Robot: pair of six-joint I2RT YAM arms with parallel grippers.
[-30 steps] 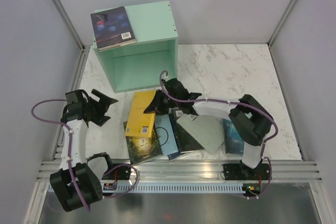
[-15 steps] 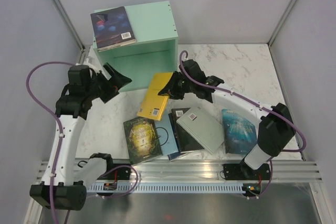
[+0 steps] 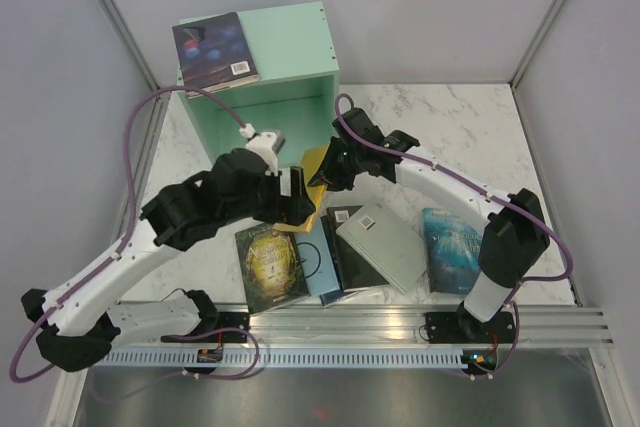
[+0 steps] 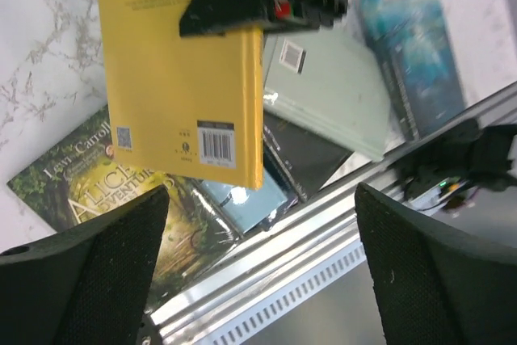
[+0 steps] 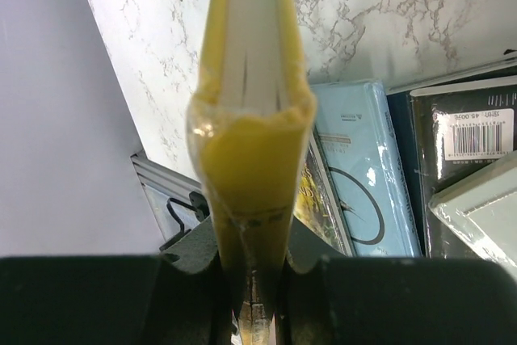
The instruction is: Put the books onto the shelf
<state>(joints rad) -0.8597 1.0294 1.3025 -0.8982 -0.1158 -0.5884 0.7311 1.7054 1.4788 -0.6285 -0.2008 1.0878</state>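
- Right wrist view: the right end effector (image 5: 252, 280) is clamped on one end of the yellow book (image 5: 246, 103), a pad on each cover. The covers stay straight just above the pinch and the pages are shut.
- That straightness suggests a stiff book. Its cover looks glossy, so I'd judge it apt to slip or swing when gripped at one end only.
- The hold is already at the spine, where the block is stiffest; steadier still would probably be a second pinch on the free end, the one with the barcode.
- Left wrist view: the left end effector (image 4: 258, 264) has its jaws wide apart with nothing between them, and the yellow book hangs ahead of it.
- Top external view: the yellow book is lifted off the tabletop (image 3: 430, 137), just in front of the shelf (image 3: 295, 42) and not yet inside.
- Only the dark blue starry book (image 3: 213, 52) is on the shelf — it lies flat on the top panel. No book shows in the visible part of the opening, though the left arm hides its lower edge.
- On the tabletop lie the gold-art book (image 3: 268, 265), a pale blue one (image 3: 318, 267), the black book (image 3: 350, 259), the mint-green book (image 3: 385, 244) and the teal-blue book (image 3: 450, 247) — mostly overlapping.
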